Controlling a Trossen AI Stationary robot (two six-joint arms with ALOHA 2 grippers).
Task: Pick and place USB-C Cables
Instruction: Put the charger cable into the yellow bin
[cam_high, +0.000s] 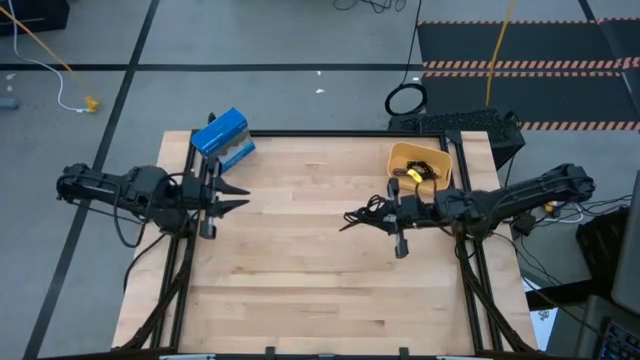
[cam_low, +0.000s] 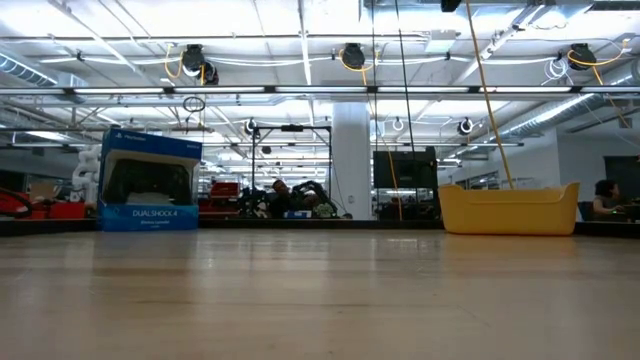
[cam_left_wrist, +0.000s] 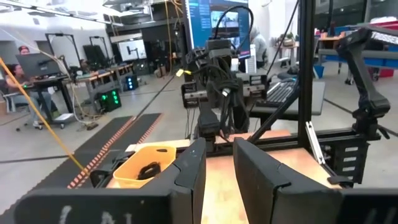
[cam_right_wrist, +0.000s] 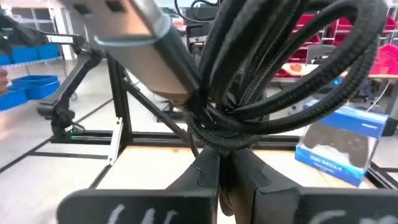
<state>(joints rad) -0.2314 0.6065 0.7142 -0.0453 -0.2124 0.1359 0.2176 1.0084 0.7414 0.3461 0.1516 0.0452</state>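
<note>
Black cable (cam_high: 362, 214) hangs pinched in your right gripper (cam_high: 383, 214) above the table (cam_high: 300, 260), near the bin (cam_high: 405, 155). Your left gripper (cam_high: 238, 196) waits, fingers spread.

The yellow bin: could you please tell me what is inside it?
In the yellow bin lies a black cable coil. The bin's wall hides its contents in the low view, and anything under the coil cannot be seen.

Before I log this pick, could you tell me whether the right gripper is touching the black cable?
Touching: the right wrist view shows the right gripper shut on the black cable, its coil bunched between the fingers.
</note>
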